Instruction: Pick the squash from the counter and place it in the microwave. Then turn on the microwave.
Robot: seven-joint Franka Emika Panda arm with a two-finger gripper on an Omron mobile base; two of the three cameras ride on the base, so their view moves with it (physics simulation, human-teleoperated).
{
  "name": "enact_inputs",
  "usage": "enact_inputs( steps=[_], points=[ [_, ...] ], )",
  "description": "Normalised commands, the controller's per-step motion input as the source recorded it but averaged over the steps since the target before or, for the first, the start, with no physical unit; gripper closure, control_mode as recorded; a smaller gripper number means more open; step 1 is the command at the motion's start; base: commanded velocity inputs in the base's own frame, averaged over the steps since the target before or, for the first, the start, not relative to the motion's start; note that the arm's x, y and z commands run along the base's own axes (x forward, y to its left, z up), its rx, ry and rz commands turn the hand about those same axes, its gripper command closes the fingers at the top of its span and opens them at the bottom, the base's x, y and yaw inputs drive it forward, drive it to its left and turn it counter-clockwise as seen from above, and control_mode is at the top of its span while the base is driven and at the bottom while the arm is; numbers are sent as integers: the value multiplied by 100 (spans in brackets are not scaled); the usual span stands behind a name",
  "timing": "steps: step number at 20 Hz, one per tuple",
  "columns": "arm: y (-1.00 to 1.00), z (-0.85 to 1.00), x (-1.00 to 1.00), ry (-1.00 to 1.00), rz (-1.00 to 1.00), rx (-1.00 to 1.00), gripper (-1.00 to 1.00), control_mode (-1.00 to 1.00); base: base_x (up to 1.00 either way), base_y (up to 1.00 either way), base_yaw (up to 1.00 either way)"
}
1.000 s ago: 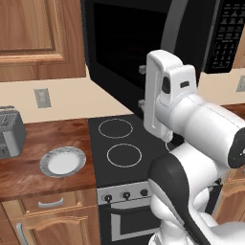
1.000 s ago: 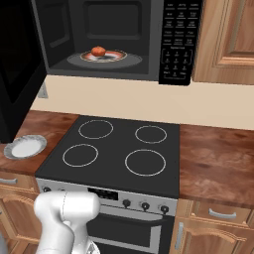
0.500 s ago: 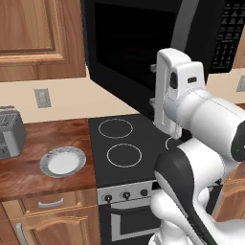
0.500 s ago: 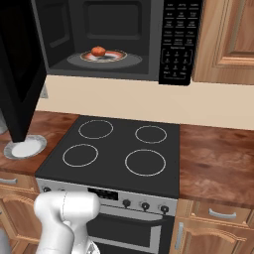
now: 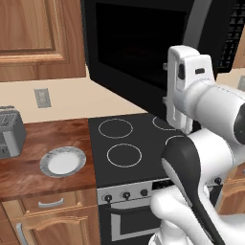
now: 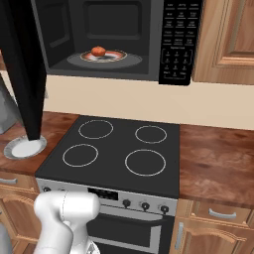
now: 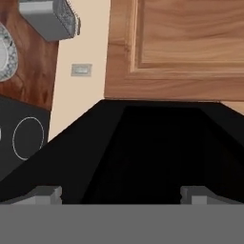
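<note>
Squash in microwave, door open.
Small orange-red squash (image 6: pixel 98 51) rests on a red-and-white plate on the turntable inside the black microwave (image 6: pixel 181 42); reddish-brown wood-grain counter (image 6: pixel 218 163) lies below.

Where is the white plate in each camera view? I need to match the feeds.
Left base view: plate lower left, on the counter left of the stovetop.
Right base view: plate at the left edge, beside the stovetop.
Hand view: plate at the upper left edge.
Shared landmark: the stovetop's rings.

squash (image 6: pixel 98 51) orange-red | microwave (image 6: pixel 119 39) black | counter (image 5: pixel 28 165) reddish-brown, apparently wood-grained
</note>
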Motion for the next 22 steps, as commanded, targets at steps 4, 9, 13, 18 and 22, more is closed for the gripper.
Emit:
enact_inputs(
  steps=[4, 9, 13, 18, 22],
  points=[
    [-34, 0, 12, 6, -10, -1, -100, -100, 0, 0, 0],
    [-32, 0, 11, 0, -11, -1, -100, -100, 0, 0, 0],
    [-32, 0, 13, 0, -11, -1, -100, -100, 0, 0, 0],
    [-31, 0, 13, 0, -12, -2, -100, -100, 0, 0, 0],
    [-31, 0, 17, 0, -14, -2, -100, -100, 0, 0, 0]
  ],
)
